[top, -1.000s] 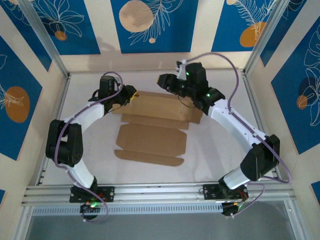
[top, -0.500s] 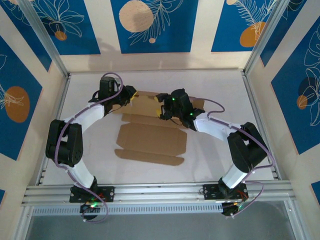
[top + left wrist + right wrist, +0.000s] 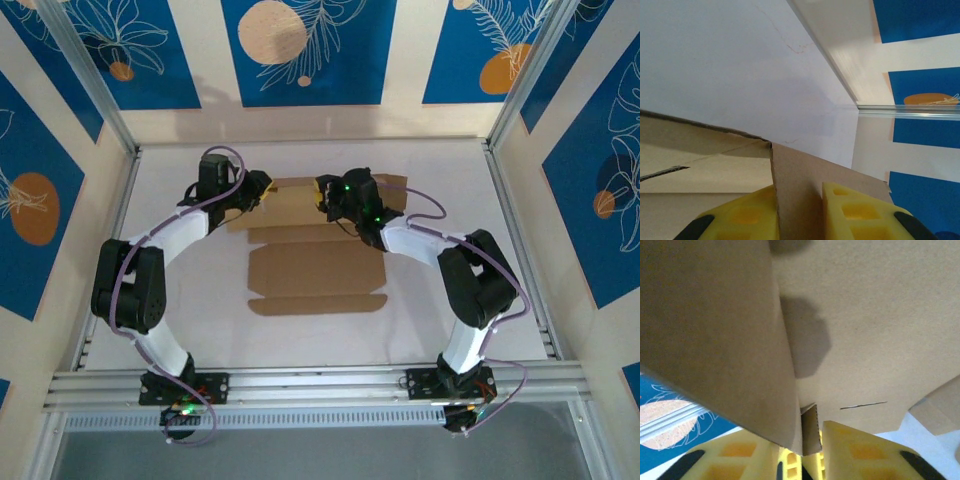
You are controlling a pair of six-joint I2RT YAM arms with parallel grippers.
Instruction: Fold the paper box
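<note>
A creased brown cardboard box (image 3: 315, 265) lies unfolded on the white counter (image 3: 450, 170), its far panel clamped by the left fingers (image 3: 745, 217) but not yet by the right fingers (image 3: 860, 450).

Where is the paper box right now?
In the top view the paper box lies in the middle of the table, toward its far side, with the left gripper at its far-left corner and the right gripper at its far edge.

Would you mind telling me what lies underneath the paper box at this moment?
The white table shows around the paper box, which rests on it. Whatever sits directly beneath the cardboard is covered, so it cannot be seen.
</note>
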